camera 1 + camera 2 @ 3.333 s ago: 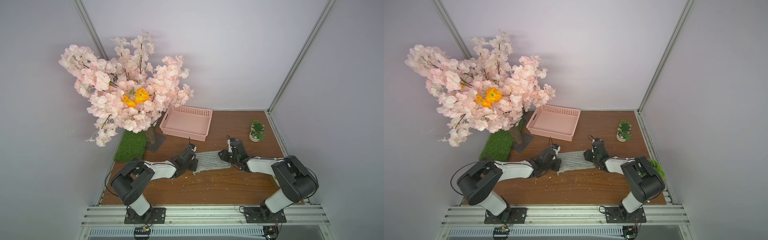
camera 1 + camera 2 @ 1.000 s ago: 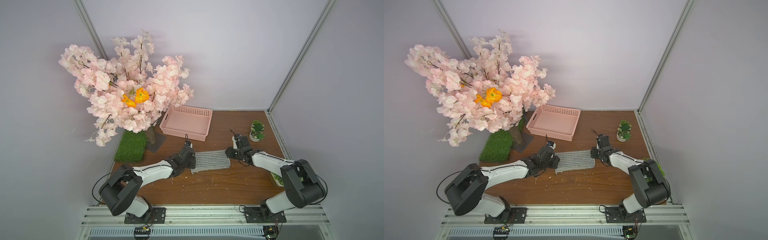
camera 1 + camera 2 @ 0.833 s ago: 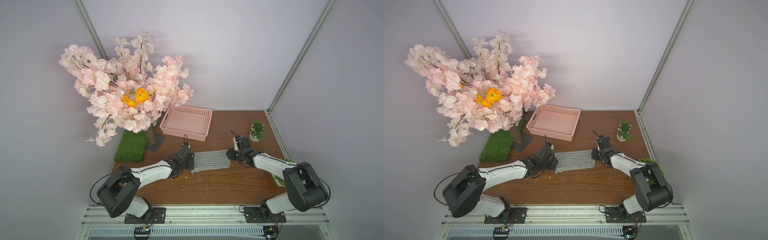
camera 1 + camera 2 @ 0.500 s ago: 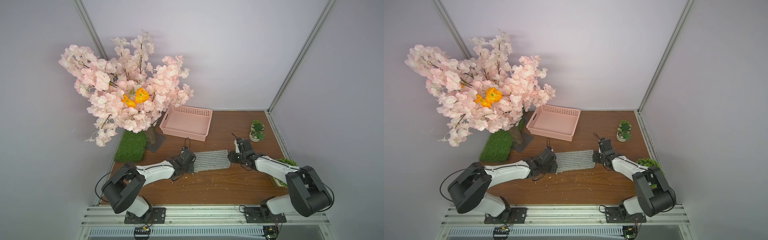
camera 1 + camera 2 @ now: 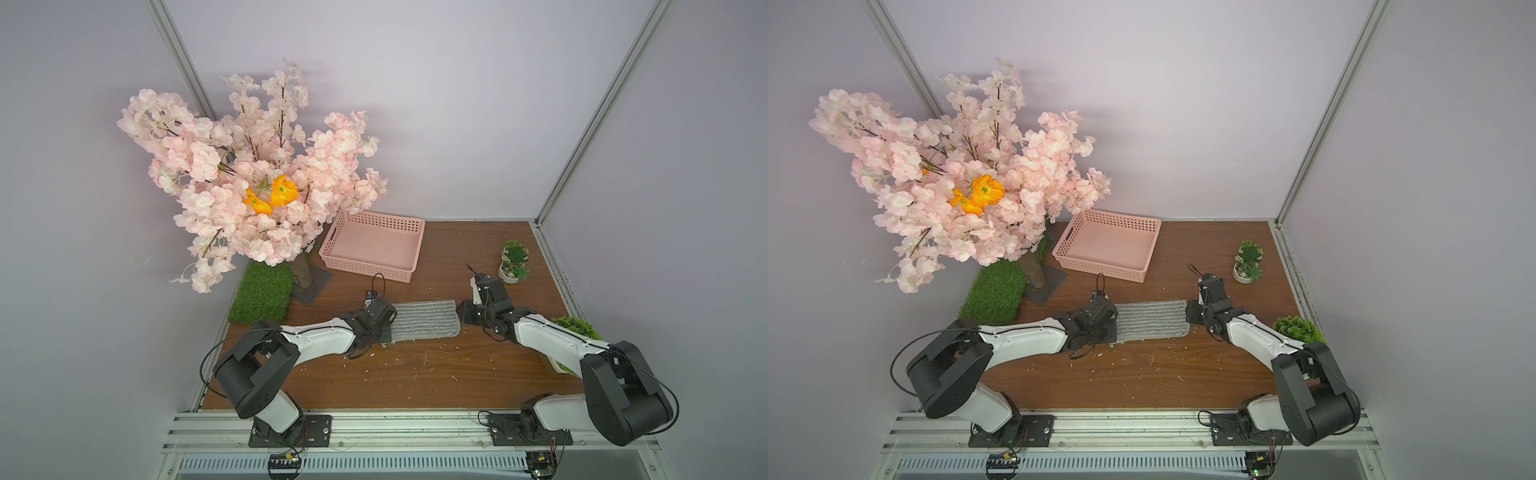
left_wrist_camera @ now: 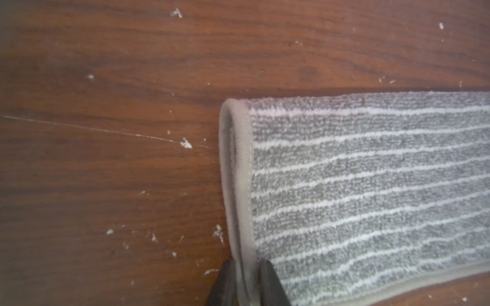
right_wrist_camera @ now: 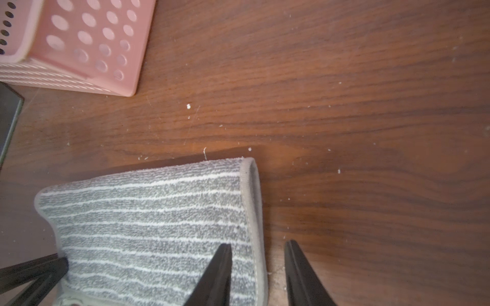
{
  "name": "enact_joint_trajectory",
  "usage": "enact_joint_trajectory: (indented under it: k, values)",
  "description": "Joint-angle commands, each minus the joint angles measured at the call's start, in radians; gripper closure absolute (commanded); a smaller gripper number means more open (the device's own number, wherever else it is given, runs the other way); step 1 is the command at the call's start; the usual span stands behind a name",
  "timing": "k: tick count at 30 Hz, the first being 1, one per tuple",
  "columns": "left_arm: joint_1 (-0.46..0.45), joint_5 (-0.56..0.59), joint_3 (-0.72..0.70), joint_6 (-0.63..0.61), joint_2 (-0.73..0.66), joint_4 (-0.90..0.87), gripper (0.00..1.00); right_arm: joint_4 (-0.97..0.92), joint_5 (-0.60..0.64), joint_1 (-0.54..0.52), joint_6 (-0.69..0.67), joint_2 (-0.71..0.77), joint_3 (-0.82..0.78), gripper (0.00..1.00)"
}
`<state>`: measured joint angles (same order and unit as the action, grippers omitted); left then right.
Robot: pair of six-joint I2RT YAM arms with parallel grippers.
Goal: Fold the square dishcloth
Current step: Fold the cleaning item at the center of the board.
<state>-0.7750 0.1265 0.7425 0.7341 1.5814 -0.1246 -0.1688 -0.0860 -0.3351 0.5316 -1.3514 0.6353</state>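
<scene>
Brown wooden table is filling the lower middle of both top views. Pink blossom tree is standing at upper left, with orange flowers in it. Pink basket is sitting just right of the tree, above centre. Green grass mat is lying at the table's left edge, below the tree.

The square dishcloth is lying flat at frame centre in both top views, below the basket and apart from it. It is showing as a long grey strip with whitish stripes. The wrist views are showing two hemmed layers stacked at each short end.

Small potted plants are sitting at right, above my right arm. A bushy green plant is peeking out at the right edge behind that arm.

My left gripper is sitting at the strip's left end. In the left wrist view its fingers are pinching the doubled hem between them.

My right gripper is sitting at the strip's right end. In the right wrist view its fingers are standing spread, one over the cloth, one over bare table, the hem between them and not gripped.
</scene>
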Motion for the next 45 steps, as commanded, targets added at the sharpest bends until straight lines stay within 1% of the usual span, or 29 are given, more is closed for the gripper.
enact_joint_trajectory:
  k: [1,3,5,9,12,17,20,25,30,37,42,45]
  values:
    - [-0.010,0.027,-0.018,0.008,0.053,-0.100,0.90,-0.019,0.014,-0.001,0.001,0.026,-0.003,0.64]
    - [-0.012,0.063,-0.014,0.005,0.049,-0.130,0.97,-0.025,0.013,-0.001,0.000,0.031,-0.006,0.64]
    - [-0.011,0.094,-0.011,-0.003,0.033,-0.163,1.00,-0.028,0.009,0.000,-0.002,0.034,-0.011,0.64]
    - [-0.012,0.152,-0.005,-0.016,-0.014,-0.191,1.00,-0.011,-0.027,-0.001,-0.003,0.029,-0.030,0.64]
    - [-0.012,0.180,0.009,-0.030,-0.049,-0.190,1.00,0.040,-0.087,-0.003,0.016,0.023,-0.060,0.64]
    - [-0.011,0.190,0.056,-0.060,-0.080,-0.190,1.00,0.142,-0.195,-0.012,0.061,0.010,-0.101,0.64]
    - [-0.012,0.198,0.064,-0.072,-0.106,-0.190,1.00,0.176,-0.220,-0.036,0.078,-0.003,-0.105,0.65]
    - [-0.011,0.202,0.088,-0.096,-0.146,-0.191,1.00,0.184,-0.214,-0.075,0.086,-0.034,-0.088,0.65]
    - [-0.023,0.179,0.137,-0.142,-0.150,-0.190,1.00,0.179,-0.187,-0.089,0.087,-0.050,-0.071,0.66]
    - [-0.060,0.113,0.215,-0.189,-0.121,-0.191,1.00,0.163,-0.138,-0.090,0.091,-0.070,-0.070,0.74]
    - [-0.080,0.065,0.267,-0.218,-0.089,-0.189,1.00,0.170,-0.107,-0.090,0.091,-0.083,-0.078,0.81]
    - [-0.102,0.039,0.311,-0.238,-0.046,-0.190,1.00,0.188,-0.099,-0.090,0.095,-0.101,-0.080,0.87]
